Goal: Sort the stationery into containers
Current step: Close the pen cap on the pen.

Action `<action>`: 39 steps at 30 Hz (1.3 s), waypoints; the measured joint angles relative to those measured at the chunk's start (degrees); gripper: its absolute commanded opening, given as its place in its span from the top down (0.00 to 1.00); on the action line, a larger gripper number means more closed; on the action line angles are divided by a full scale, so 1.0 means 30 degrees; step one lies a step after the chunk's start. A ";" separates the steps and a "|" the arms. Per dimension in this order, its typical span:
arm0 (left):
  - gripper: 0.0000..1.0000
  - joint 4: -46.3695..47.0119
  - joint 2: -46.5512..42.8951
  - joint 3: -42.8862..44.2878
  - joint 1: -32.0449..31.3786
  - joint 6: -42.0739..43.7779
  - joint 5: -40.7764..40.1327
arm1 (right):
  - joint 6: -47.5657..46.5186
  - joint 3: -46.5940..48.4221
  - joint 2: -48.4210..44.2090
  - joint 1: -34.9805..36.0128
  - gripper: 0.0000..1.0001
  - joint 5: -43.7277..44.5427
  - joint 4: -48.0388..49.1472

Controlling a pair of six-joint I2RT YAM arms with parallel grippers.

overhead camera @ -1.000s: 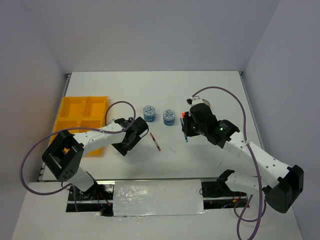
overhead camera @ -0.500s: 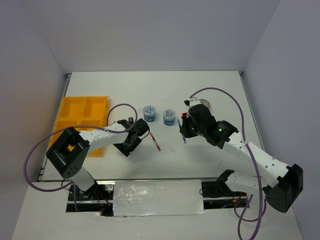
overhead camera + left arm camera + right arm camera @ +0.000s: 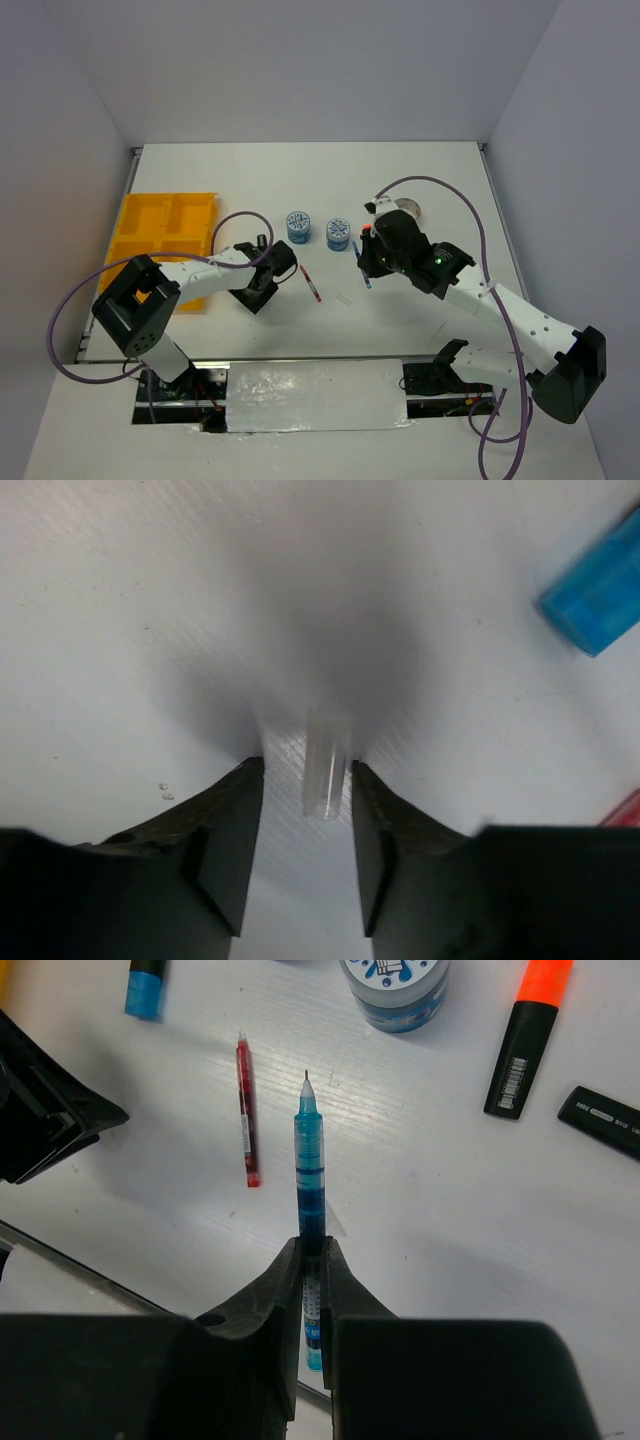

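The right gripper [image 3: 312, 1250] is clamped tight on the blue pen [image 3: 309, 1160], pinching it across the barrel. The tip sticks out past the fingertips toward the far edge of the worktop [image 3: 430, 170] and the tail runs back under the wrist, so the pen's long axis runs roughly near to far. What the next move turns on is where the yellow-orange tray [image 3: 140, 230] lies from this pen. The tray sits against the left edge, well apart from the pen, so the carry would probably go sideways to the pen's axis. The left arm's forearm and wrist stand in between, and the red pen [image 3: 246, 1110] lies flat just left of the blue one, almost parallel to it. The left arm is the nearer one to the tray. Its left gripper [image 3: 305, 768] hangs low with its jaws a narrow gap apart and nothing gripped. A small clear tube [image 3: 326, 765], perhaps a pen cap, lies in the gap lengthwise, closer to one finger. The blue end of a highlighter [image 3: 595, 600] lies a little beyond.
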 measured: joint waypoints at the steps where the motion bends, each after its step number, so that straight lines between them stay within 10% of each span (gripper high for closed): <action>1: 0.52 -0.0015 -0.0007 -0.0036 0.0000 -0.0080 -0.0015 | 0.0000 0.0000 0.0000 0.0029 1.00 0.0007 -0.0007; 9: 1.00 0.0058 -0.0124 -0.0211 0.0000 -0.0124 -0.0058 | 0.0000 0.0000 0.0073 0.0248 1.00 0.0109 -0.0015; 28: 1.00 -0.0969 -0.7206 -0.0087 -0.2404 0.2178 -0.3854 | 0.0823 -0.4408 -0.0007 0.2390 1.00 -0.4116 0.5639; 39: 1.00 0.6878 -1.4608 -0.1763 -0.3162 1.0112 -0.3534 | 0.3461 -0.4991 0.1020 0.8145 1.00 -0.2361 1.1817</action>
